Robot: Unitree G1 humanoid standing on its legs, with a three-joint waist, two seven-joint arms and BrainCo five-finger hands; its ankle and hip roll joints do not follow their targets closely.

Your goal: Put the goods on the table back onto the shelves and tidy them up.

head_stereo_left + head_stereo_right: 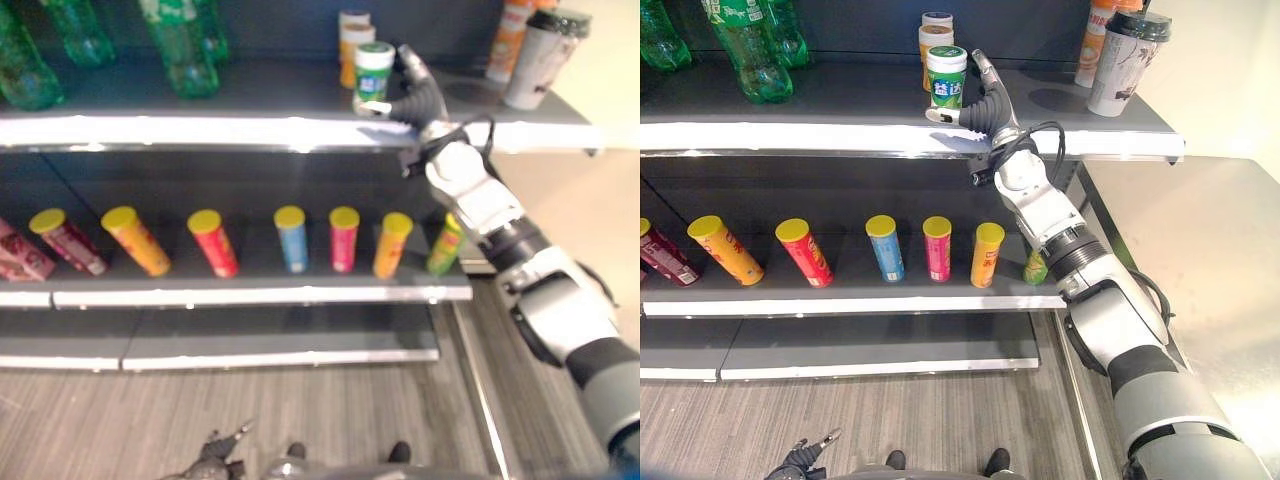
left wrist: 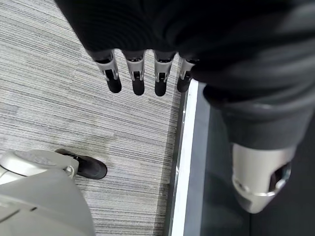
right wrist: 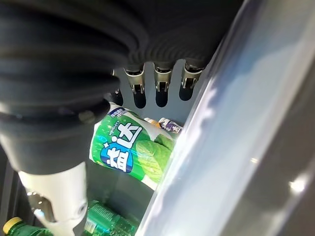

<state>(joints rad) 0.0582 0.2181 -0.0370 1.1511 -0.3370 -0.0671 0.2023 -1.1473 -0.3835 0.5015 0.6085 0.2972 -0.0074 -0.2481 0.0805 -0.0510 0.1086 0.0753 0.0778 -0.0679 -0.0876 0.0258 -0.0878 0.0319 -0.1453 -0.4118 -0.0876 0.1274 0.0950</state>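
Right robot hand [image 1: 985, 105] raised at top shelf [image 1: 790, 135], fingers straight beside green-white canister [image 1: 946, 76]; left robot hand [image 2: 142, 73] relaxed, hanging.

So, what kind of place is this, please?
Probably a shop aisle or a mock one: tiered shelves stocked with green bottles, a row of yellow-lidded snack tubes, and lidded cups.

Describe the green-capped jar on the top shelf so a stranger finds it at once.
Top shelf, near its front edge, beside the right hand: a small white jar with green cap and green label. Of the two jars behind it, one is orange and the other white and purple; the bottles far left are green.
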